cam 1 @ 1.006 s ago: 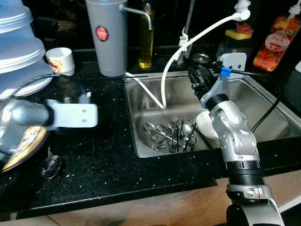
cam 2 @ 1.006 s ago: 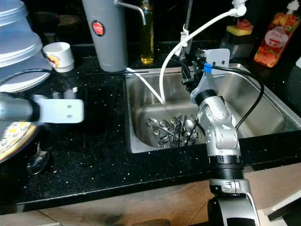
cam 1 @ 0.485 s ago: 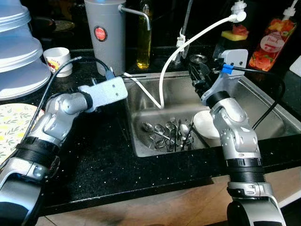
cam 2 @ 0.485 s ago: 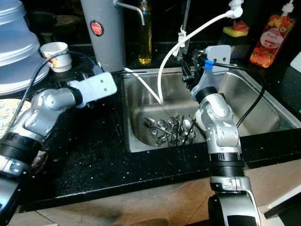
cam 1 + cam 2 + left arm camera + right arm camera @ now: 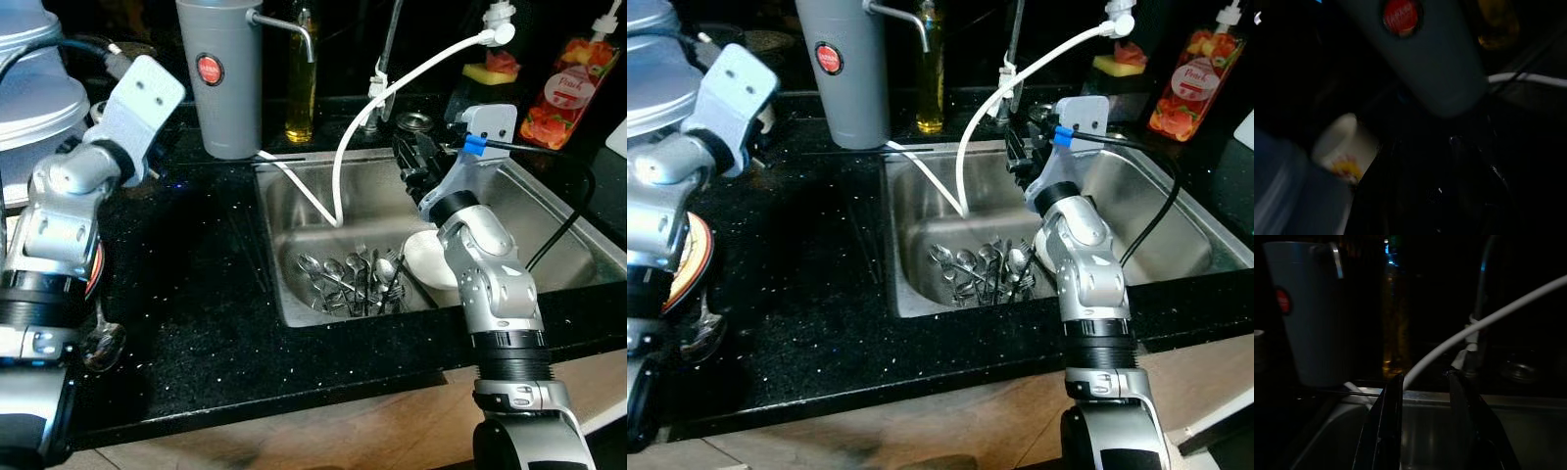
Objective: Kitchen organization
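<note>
Left arm has swung from the sink edge up toward the cup (image 5: 1347, 147), finger gap unclear; right gripper (image 5: 1422, 396), narrowly parted and empty, hovers over the sink (image 5: 549, 211), likely reaching next.

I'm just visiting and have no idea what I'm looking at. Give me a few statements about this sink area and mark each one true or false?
1. A heap of spoons and forks lies in the sink. True.
2. The right hand holds a spoon. False: its fingers are apart with nothing between them, up over the sink.
3. A white hose curves down into the sink. True.
4. The grey dispenser lies on its side. False: it stands upright on the counter behind the sink.
5. A small white cup sits near the left hand. True.
</note>
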`<state>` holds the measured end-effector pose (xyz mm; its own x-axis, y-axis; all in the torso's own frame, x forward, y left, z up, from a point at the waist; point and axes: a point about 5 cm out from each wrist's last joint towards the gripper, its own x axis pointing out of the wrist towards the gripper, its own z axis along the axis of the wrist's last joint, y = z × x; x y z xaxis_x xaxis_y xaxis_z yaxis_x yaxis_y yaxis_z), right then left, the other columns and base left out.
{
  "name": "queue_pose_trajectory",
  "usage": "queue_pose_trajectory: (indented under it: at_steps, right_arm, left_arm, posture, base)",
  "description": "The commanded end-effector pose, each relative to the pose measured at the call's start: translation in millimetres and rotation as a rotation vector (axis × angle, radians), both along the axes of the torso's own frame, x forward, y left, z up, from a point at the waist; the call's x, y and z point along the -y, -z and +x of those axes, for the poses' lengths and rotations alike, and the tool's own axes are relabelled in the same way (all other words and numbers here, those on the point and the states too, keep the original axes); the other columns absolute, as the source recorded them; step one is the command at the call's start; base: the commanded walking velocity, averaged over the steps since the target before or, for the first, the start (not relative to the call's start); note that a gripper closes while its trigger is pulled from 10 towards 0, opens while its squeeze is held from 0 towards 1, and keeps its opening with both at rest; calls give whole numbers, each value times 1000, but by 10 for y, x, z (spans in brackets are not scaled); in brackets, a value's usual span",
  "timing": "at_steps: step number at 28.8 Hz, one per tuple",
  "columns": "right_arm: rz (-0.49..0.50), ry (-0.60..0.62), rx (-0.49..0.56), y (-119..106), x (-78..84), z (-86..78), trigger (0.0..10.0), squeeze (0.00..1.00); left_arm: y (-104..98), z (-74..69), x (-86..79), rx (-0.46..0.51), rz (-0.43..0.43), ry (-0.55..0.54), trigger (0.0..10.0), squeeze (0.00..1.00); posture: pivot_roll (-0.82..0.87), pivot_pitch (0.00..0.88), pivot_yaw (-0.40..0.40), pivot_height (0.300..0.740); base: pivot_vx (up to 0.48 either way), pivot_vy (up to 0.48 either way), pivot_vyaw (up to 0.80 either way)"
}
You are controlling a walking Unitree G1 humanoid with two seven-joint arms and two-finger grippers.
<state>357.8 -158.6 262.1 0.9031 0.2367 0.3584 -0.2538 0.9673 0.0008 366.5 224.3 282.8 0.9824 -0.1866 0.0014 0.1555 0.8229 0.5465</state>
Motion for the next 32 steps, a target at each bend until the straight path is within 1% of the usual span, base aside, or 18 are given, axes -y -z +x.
queue_pose_trajectory:
  at_steps: [1, 3, 5, 7, 10, 11, 12, 14, 15, 17, 18, 20, 21, 24, 25, 29, 30, 32]
  right_arm:
    - [10, -4, 4, 0, 3, -4, 10000, 0]
    - [8, -4, 6, -3, 6, -5, 10000, 0]
    - [-14, -15, 13, -2, 3, -21, 10000, 0]
    - [-23, -39, 21, -7, -21, -41, 10000, 0]
    - [-23, -67, 22, 6, -74, -58, 10000, 0]
    - [-23, -67, 22, 6, -74, -58, 10000, 0]
    - [-22, -73, 21, 12, -90, -60, 10000, 0]
    - [-21, -87, 23, 11, -117, -65, 10000, 0]
    - [-20, -93, 25, 7, -124, -69, 10000, 0]
    - [-20, -97, 27, 3, -125, -74, 10000, 0]
    - [-23, -101, 28, 2, -115, -85, 10000, 0]
    - [-24, -103, 28, 4, -110, -89, 10000, 0]
    - [-26, -105, 27, 6, -106, -92, 10000, 0]
    - [-27, -109, 26, 10, -105, -96, 10000, 0]
    - [-27, -113, 28, 7, -110, -97, 10000, 0]
    - [-26, -114, 28, 5, -111, -96, 10000, 0]
    - [-27, -115, 29, 4, -114, -93, 10000, 0]
    - [-27, -116, 29, 4, -116, -92, 10000, 0]
  left_arm:
    - [101, 3, 31, -40, -73, -22, 10000, 0]
    - [133, -4, 46, -52, -97, -24, 10000, 0]
    - [333, -9, 147, -151, -274, -50, 10000, 0]
    - [504, -24, 229, -224, -371, -79, 10000, 0]
    - [719, -65, 477, -228, -361, -117, 10000, 0]
    - [719, -65, 477, -228, -361, -117, 10000, 0]
    - [751, -84, 575, -211, -333, -112, 10000, 0]
    - [838, -115, 758, -213, -307, -122, 10000, 125]
    - [872, -115, 791, -219, -307, -152, 10000, 173]
    - [896, -118, 796, -231, -306, -186, 10000, 173]
    - [932, -109, 762, -259, -326, -251, 10000, 122]
    - [945, -107, 755, -275, -341, -266, 10000, 98]
    - [959, -105, 757, -294, -359, -270, 10000, 43]
    - [1000, -105, 788, -344, -407, -264, 10000, 0]
    - [1046, -99, 848, -408, -470, -240, 10000, 0]
    - [1059, -90, 890, -437, -494, -215, 10000, 0]
    - [1057, -37, 1052, -489, -526, -111, 10000, 0]
    - [1045, -16, 1104, -494, -519, -76, 10000, 0]
  posture:
    - [168, 27, -36, 740]
    - [168, 27, -36, 740]
    - [165, 32, -32, 740]
    - [165, 32, -32, 740]
    - [167, 39, -37, 740]
    - [167, 39, -37, 740]
    - [167, 39, -37, 740]
    - [161, 40, -35, 740]
    - [161, 40, -35, 740]
    - [155, 42, -36, 740]
    - [154, 42, -36, 740]
    - [153, 44, -37, 740]
    - [153, 44, -37, 740]
    - [153, 44, -37, 740]
    - [151, 44, -35, 740]
    - [152, 44, -37, 740]
    - [153, 44, -38, 740]
    - [153, 44, -38, 740]
  base:
    - [0, 0, 0]
    - [0, 0, 0]
    - [0, 0, 0]
    - [0, 0, 0]
    - [0, 0, 0]
    - [0, 0, 0]
    - [0, 0, 0]
    - [0, 0, 0]
    - [0, 0, 0]
    - [0, 0, 0]
    - [0, 0, 0]
    - [0, 0, 0]
    - [0, 0, 0]
    - [0, 0, 0]
    - [0, 0, 0]
    - [0, 0, 0]
    - [0, 0, 0]
    - [0, 0, 0]
